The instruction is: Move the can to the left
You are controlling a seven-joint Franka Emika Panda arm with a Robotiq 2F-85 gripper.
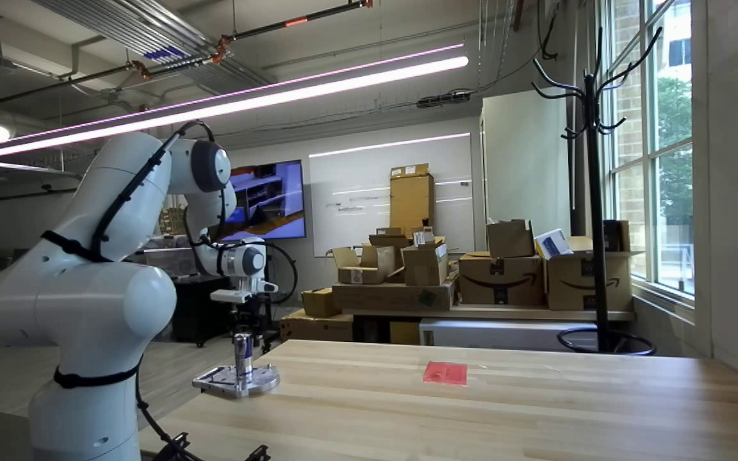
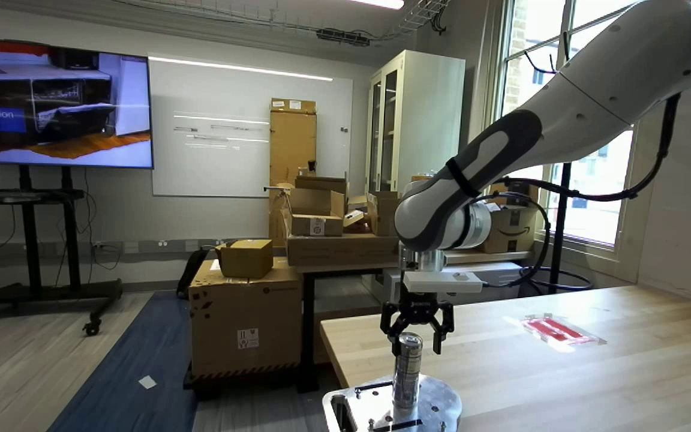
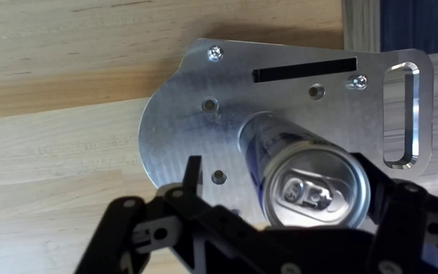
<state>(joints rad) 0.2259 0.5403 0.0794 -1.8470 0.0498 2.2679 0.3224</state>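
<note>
The can (image 3: 318, 186) is slim, dark blue and silvery, with a silver top and pull tab. It stands upright on a metal plate (image 2: 441, 399) at the table's edge. It also shows in both exterior views (image 1: 243, 355) (image 2: 407, 372). My gripper (image 2: 416, 348) is open and points down at the can's top. In the wrist view the gripper (image 3: 277, 159) has its fingers on either side of the can. The can's top is close to the right finger; I cannot tell if they touch. There is a wide gap to the left finger.
The wooden table (image 1: 535, 410) spreads out beside the plate. A flat red object (image 1: 444, 373) lies on it, also in an exterior view (image 2: 558, 330). The plate (image 3: 173, 129) has screws, holes and a handle slot reaching past the table's edge. Cardboard boxes (image 1: 500, 278) stand behind.
</note>
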